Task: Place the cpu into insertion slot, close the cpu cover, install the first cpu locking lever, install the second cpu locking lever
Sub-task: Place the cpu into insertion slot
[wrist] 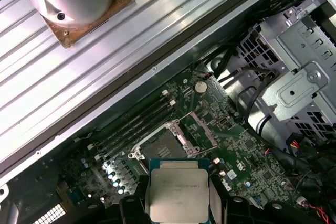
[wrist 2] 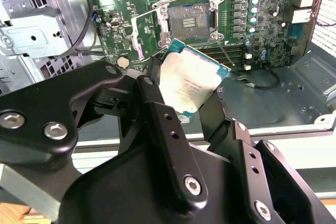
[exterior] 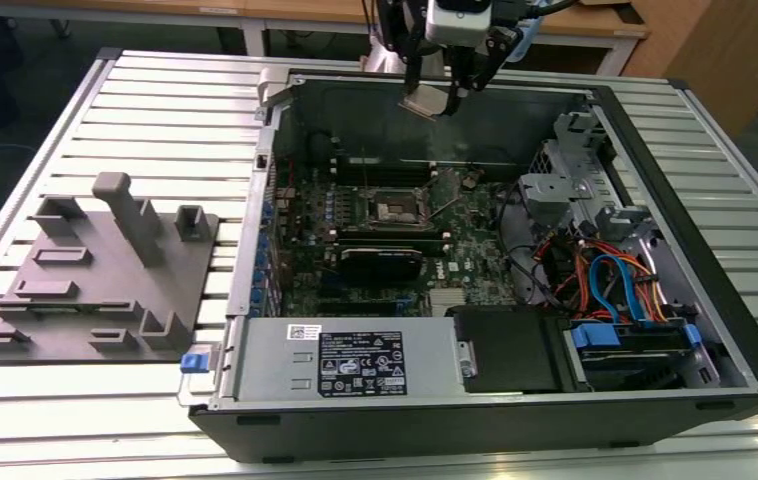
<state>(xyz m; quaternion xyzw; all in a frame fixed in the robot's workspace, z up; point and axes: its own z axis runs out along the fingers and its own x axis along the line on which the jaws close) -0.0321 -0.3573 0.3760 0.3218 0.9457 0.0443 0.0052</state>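
— Where's the cpu (wrist 2: 191, 80)?
— Clamped edge to edge in the gripper (wrist 2: 185, 100), tilted, above the open computer case (exterior: 486, 415) (near its far wall).
— And the insertion slot (wrist 2: 191, 20)?
— Uncovered on the motherboard (wrist 2: 118, 43), well below the chip.

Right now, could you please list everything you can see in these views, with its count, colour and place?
cpu: one, silver-grey, held above the open case
insertion slot: one, black with silver rim, on the motherboard, uncovered
cpu cover: one, silver, swung open beside the slot
motherboard: one, green, on the case floor
computer case: one, black, open, on the table
power supply: one, grey, at the case's near edge
cables: several, orange and blue, at the exterior view's right
fixture plate: one, grey, on the table at the exterior view's left
table: one, silver, slatted
gripper: one, black, shut on the cpu
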